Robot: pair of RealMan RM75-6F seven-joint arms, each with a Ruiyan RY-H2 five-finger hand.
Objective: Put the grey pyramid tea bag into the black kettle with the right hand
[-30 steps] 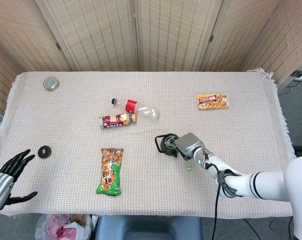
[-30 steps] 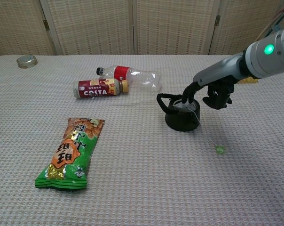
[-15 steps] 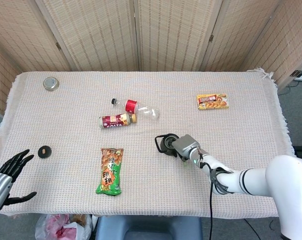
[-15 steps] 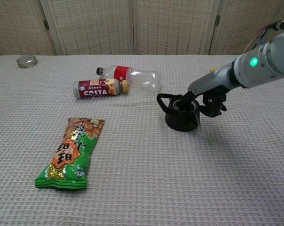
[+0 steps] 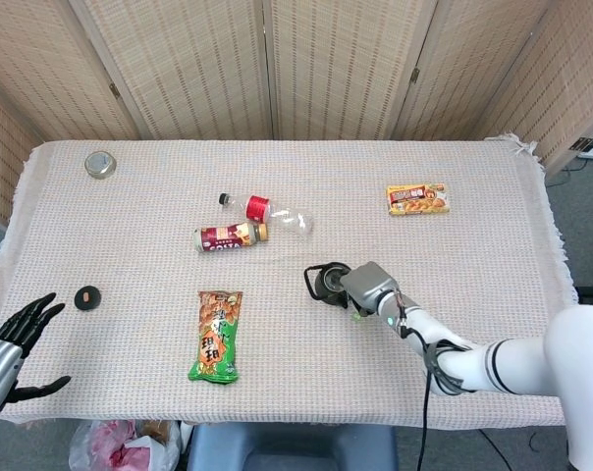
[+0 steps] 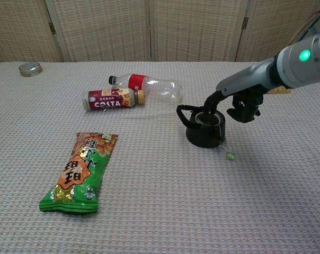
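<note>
The black kettle (image 5: 326, 283) (image 6: 204, 130) stands right of the table's middle, its handle toward the left. My right hand (image 5: 363, 287) (image 6: 239, 105) hovers just right of it, half open, its fingertips at the kettle's mouth. A pale bit of the grey pyramid tea bag (image 6: 208, 120) shows inside the mouth under those fingertips. Its string runs over the rim to a small green tag (image 6: 230, 156) lying on the cloth. My left hand (image 5: 14, 345) hangs open at the table's near left corner, holding nothing.
A green snack bag (image 5: 217, 336) (image 6: 78, 172) lies front left of the kettle. A Costa bottle (image 5: 230, 236) (image 6: 111, 98) and a clear red-label bottle (image 5: 269, 211) (image 6: 148, 85) lie behind it. An orange packet (image 5: 417, 199), a tin lid (image 5: 100, 165) and a black lid (image 5: 87, 297) sit further off.
The right hand dipped toward the kettle mouth, then rose a little. The green tag slid along the cloth toward the kettle as the string drew in. The left hand barely moved.
</note>
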